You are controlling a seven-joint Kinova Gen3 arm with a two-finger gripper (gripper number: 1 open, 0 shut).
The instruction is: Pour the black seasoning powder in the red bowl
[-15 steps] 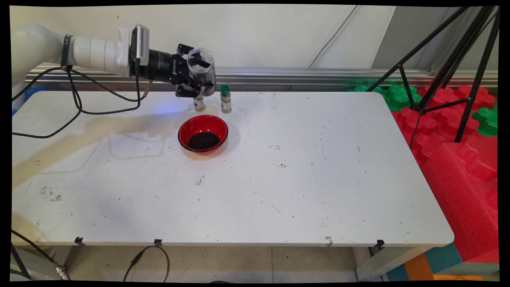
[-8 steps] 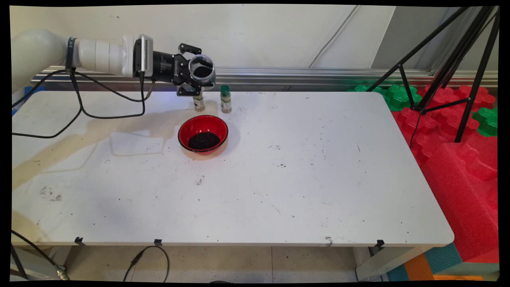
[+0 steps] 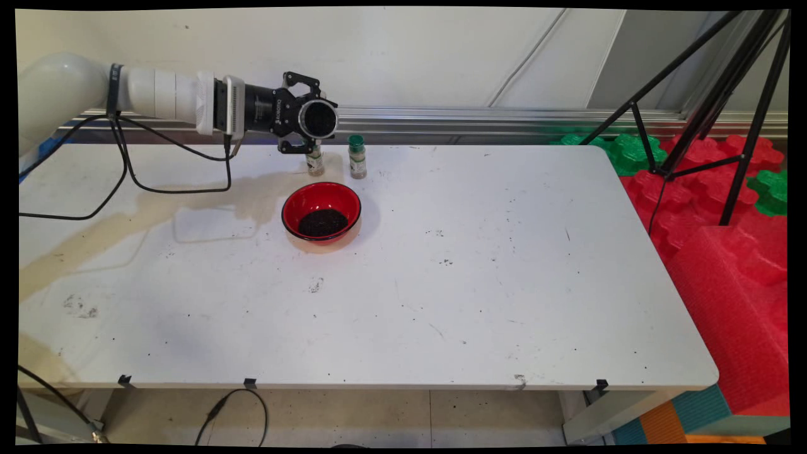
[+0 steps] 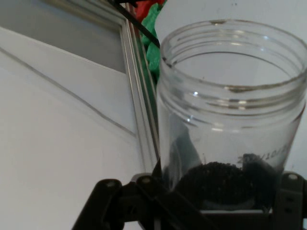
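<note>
Clear jar (image 3: 318,119) clamped in the tool (image 3: 301,120), lying level, mouth facing the camera

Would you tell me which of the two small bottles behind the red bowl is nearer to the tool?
The left bottle, directly below the tool and its clear jar. Its cap is hidden, while the right bottle stands clear, showing a green cap.

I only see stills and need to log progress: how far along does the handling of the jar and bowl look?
Looks partly done: the red bowl already holds a dark pile of grains. In hand: the end effector grips a clear open jar in the air above the table's far side, near two spice bottles; some dark grains sit at the jar's bottom. Left: the jar is not set down.
</note>
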